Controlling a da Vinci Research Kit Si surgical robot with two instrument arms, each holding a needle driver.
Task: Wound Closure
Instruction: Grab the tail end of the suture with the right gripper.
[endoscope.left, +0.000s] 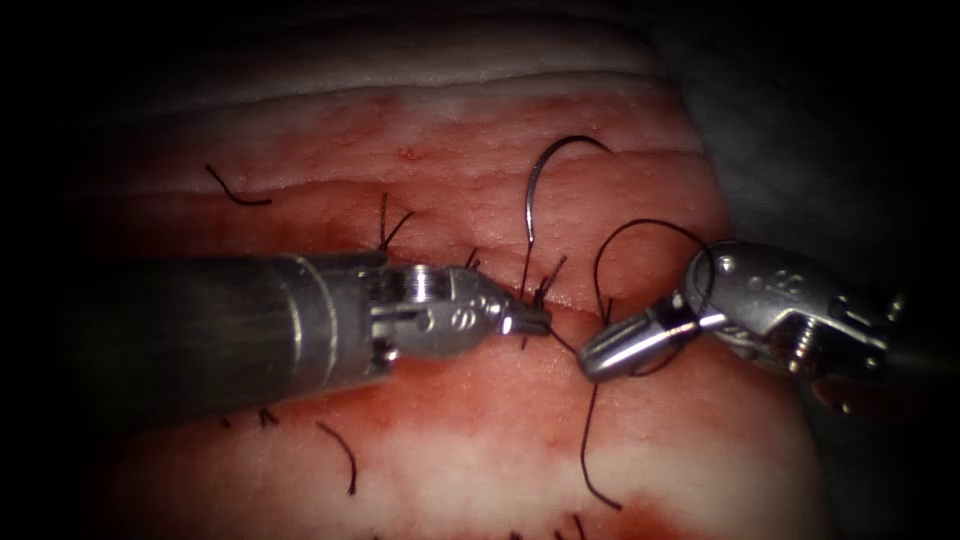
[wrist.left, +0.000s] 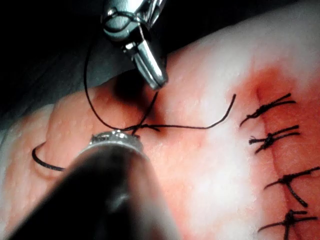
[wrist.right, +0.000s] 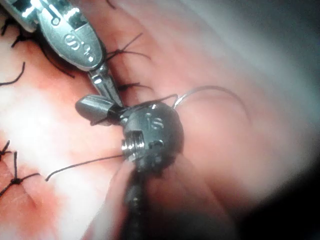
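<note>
The tissue (endoscope.left: 450, 450) carries a cut (endoscope.left: 570, 312) running across it. My left tool (endoscope.left: 538, 320) comes in from the left, shut on the thread (endoscope.left: 565, 342) right at the cut. My right tool (endoscope.left: 598, 358) sits just right of it, holding nothing in its jaws, with a loop of thread (endoscope.left: 640, 224) wound round it. A free tail (endoscope.left: 585, 440) trails toward the near edge. The curved needle (endoscope.left: 530, 200) lies loose on the far side of the cut, held by neither tool and not in the tissue. The right tool (wrist.left: 152, 70) and the tail (wrist.left: 200, 127) also appear in the left wrist view, the left tool (wrist.right: 102, 82) in the right wrist view.
Finished stitches with short cut ends (endoscope.left: 392, 230) line the cut to the left; several knots (wrist.left: 270, 107) stand in a row. Loose cut ends of thread (endoscope.left: 240, 192) (endoscope.left: 345, 458) lie on the tissue. Red fluid (endoscope.left: 420, 395) stains the tissue beside the cut. The tissue's edge (endoscope.left: 760, 200) drops off at right.
</note>
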